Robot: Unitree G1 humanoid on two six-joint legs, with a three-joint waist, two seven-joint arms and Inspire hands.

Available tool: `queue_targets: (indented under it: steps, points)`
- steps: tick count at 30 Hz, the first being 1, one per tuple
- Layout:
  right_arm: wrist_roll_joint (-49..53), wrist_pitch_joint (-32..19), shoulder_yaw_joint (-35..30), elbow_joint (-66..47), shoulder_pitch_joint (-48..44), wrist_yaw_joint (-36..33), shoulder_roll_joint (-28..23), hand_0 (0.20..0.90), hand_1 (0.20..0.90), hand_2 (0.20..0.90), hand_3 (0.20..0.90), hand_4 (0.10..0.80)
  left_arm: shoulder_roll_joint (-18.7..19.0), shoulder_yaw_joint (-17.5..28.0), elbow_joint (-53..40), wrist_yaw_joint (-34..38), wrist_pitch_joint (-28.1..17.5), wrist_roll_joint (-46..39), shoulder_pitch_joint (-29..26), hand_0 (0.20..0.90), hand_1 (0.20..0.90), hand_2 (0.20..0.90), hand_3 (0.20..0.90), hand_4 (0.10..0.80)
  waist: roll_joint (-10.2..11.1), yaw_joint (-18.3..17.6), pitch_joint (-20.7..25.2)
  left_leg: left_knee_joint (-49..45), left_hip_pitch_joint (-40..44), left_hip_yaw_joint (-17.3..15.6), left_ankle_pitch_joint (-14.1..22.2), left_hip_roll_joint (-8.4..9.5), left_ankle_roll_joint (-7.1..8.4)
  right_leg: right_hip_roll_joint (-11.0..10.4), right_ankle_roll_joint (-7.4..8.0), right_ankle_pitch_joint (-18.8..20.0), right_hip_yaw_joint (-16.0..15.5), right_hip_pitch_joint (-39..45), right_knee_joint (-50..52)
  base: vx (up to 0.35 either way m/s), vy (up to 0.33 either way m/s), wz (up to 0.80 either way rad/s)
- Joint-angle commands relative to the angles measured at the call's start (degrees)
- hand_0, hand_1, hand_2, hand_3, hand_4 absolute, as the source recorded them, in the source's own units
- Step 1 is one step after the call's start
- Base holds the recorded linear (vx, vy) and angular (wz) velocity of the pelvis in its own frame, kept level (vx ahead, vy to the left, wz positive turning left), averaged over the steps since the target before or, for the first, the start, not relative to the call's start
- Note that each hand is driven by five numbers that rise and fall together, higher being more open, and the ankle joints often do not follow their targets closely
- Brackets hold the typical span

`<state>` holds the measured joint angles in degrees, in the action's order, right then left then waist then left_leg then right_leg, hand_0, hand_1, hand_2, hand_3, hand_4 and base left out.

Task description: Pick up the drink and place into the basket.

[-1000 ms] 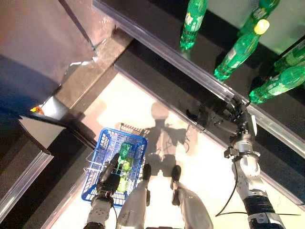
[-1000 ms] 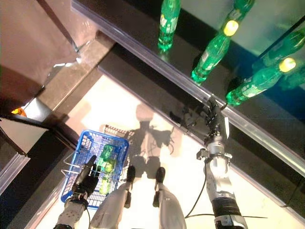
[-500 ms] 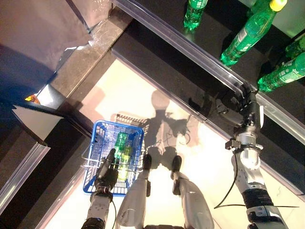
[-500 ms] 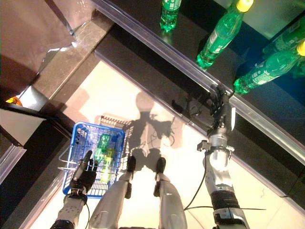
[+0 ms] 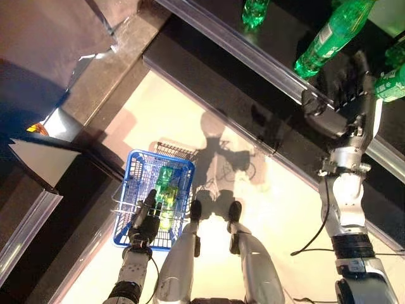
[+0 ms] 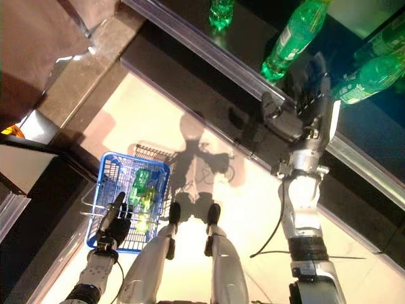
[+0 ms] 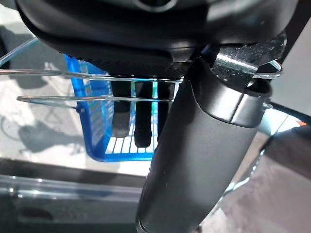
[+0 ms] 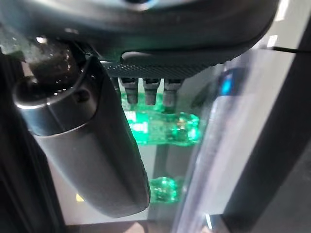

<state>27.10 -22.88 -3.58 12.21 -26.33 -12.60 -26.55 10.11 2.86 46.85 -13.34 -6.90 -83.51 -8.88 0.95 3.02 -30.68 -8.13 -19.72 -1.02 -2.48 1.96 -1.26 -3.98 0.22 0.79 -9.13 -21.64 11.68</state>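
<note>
Green drink bottles stand on a dark shelf: one (image 5: pixel 329 38) just beyond my right hand (image 5: pixel 345 95), one (image 5: pixel 391 83) at its right, one (image 5: pixel 255 12) further left. The right hand is raised in front of them, open, fingers straight and thumb spread, touching none. Its wrist view shows a green bottle (image 8: pixel 160 127) past the fingers (image 8: pixel 150 92). The blue basket (image 5: pixel 126 190) hangs low at my left with green bottles (image 5: pixel 166 190) inside. My left hand (image 5: pixel 144 223) is curled on its wire handle (image 7: pixel 58 73).
A silver rail (image 5: pixel 266 60) edges the shelf, with a dark ledge (image 5: pixel 209 82) below it. A brown panel (image 5: pixel 50 44) and a white-topped corner (image 5: pixel 35 158) stand at the left. Pale floor (image 5: pixel 278 209) lies under the right arm.
My right hand has risen from the shelf's rail to the level of the bottles with its fingers still spread. The left hand still holds the basket; the camera has shifted a little.
</note>
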Motion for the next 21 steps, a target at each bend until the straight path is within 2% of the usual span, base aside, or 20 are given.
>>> queue_targets:
  steps: [1,6,13,21]
  points:
    - [6.8,-3.5,-5.0,-5.8,-6.5,0.2,-6.3,0.9,0.9,0.9,0.9,0.8,7.5,2.3,-9.0,-8.0,-6.5,-2.5,1.4,0.3,0.3,0.3,0.2,0.1,-0.2,0.7,0.9,-6.7,-2.6,0.7,3.2,1.69,-1.65,0.9,0.87,-0.8,1.9,1.3,2.9,0.0,0.0,0.0]
    - [13.7,-2.0,-4.7,-0.3,-10.2,1.4,-8.1,0.9,0.9,0.9,0.9,0.8,8.4,1.5,-8.2,-7.9,-5.9,-2.7,0.5,0.3,0.3,0.3,0.2,0.1,-0.3,1.7,0.9,-6.7,-2.9,1.1,3.1,1.95,-1.59,0.5,0.86,-1.0,1.1,1.2,3.2,0.01,-0.007,0.01]
    - [13.4,-0.5,-2.9,6.4,-16.2,-0.9,-11.8,0.9,0.9,0.9,0.9,0.8,8.9,0.2,-8.1,-8.1,-5.1,-2.6,0.0,0.3,0.3,0.3,0.2,0.1,-0.7,2.8,0.9,-7.2,-3.8,1.9,3.0,2.32,-1.48,0.3,0.7,-1.2,0.1,0.4,3.7,0.041,-0.01,0.07]
    - [17.1,-1.6,-2.1,14.9,-22.1,-4.4,-15.4,0.9,0.9,0.9,0.9,0.8,9.9,-0.5,-8.4,-9.1,-4.0,-3.1,-0.6,0.3,0.3,0.3,0.2,0.1,-0.9,3.7,0.9,-6.1,-4.0,2.1,2.6,2.23,-1.52,0.6,0.75,-1.1,-0.1,-0.1,3.5,0.017,-0.006,0.04]
